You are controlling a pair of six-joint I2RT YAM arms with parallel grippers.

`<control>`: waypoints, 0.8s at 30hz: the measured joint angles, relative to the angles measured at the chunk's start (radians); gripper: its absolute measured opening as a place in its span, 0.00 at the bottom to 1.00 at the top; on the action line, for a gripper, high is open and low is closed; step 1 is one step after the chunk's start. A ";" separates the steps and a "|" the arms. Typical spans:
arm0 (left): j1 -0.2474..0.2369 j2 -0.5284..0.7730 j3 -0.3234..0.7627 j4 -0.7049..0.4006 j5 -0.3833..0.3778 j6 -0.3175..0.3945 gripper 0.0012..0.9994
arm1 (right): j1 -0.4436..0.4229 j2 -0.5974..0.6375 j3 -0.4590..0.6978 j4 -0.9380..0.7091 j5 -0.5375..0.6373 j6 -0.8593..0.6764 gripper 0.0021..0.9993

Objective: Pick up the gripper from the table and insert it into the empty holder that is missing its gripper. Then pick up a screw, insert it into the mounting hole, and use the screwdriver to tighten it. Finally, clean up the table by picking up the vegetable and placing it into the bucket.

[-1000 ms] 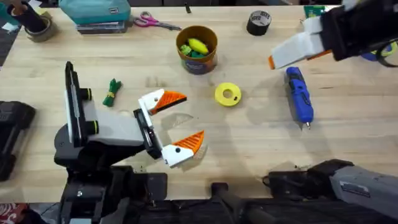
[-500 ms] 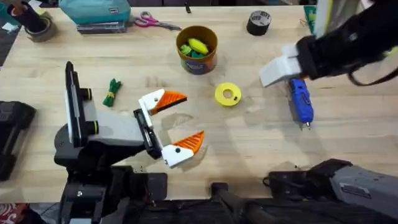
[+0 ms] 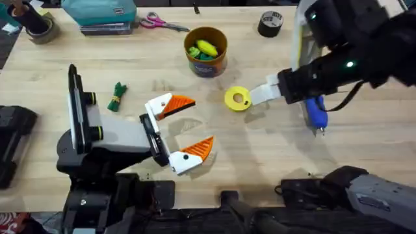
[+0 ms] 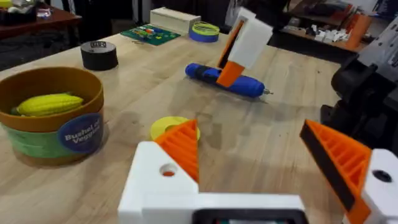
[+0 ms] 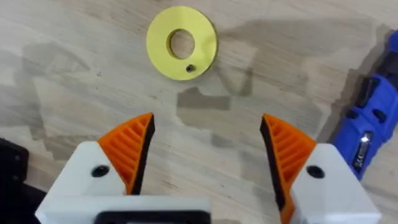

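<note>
My right gripper (image 5: 208, 146) hangs wide open over the desk (image 5: 74, 74), near the yellow disc (image 5: 181, 42) and screwdriver (image 5: 373, 118).

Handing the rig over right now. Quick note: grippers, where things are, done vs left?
Left gripper: open, empty, over the table near its base.
Right gripper: open, empty, beside the yellow disc. A small dark piece, maybe a screw, sits on the disc.
Screwdriver: lying on the table, partly under the right arm.
Vegetable: on the table, left side.
Bucket: upright at the back, toy food inside.
Done: nothing I can confirm.
Left: at least screw pickup and tightening, then vegetable into bucket.
</note>
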 joint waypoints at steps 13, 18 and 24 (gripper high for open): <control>0.000 0.000 0.000 0.000 0.000 0.000 0.99 | 0.049 0.170 -0.023 0.093 0.000 0.003 1.00; 0.000 0.000 0.000 0.000 0.000 0.000 0.99 | 0.049 0.242 -0.015 0.093 0.000 0.003 0.99; 0.000 0.000 0.000 0.000 0.000 0.000 0.99 | 0.052 0.318 0.031 0.094 0.000 0.003 0.95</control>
